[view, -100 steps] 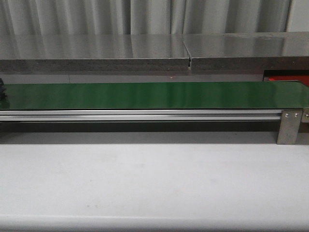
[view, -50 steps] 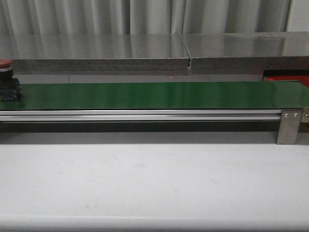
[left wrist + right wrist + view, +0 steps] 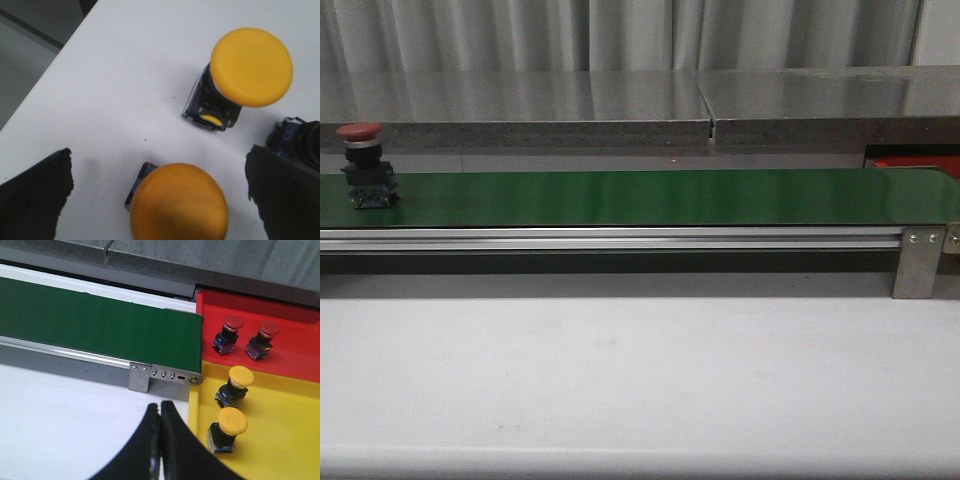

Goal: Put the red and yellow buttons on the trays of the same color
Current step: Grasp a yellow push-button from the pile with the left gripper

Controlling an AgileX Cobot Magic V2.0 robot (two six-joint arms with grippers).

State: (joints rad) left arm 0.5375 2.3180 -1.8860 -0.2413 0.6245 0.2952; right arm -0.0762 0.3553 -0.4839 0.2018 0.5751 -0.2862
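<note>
A dark red round button (image 3: 361, 131) rides the long green belt (image 3: 640, 196); beside the black right tool (image 3: 160, 427) lie a bright red flat tray (image 3: 295, 347) and a yellow flat tray (image 3: 280, 440).

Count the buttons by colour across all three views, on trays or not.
Red buttons: 3, one on the belt, two on the red tray.
Yellow buttons: 4, two on the yellow tray, two on the white table.
Colour hidden: 1, a button base cut off in the left wrist view.
Total: 8.

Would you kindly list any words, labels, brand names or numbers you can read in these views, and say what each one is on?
None: no readable text in any view.
The red button on the green belt, the yellow buttons, the red tray and the yellow tray bear no lettering.
The belt's metal end bracket shows only screws.
</note>
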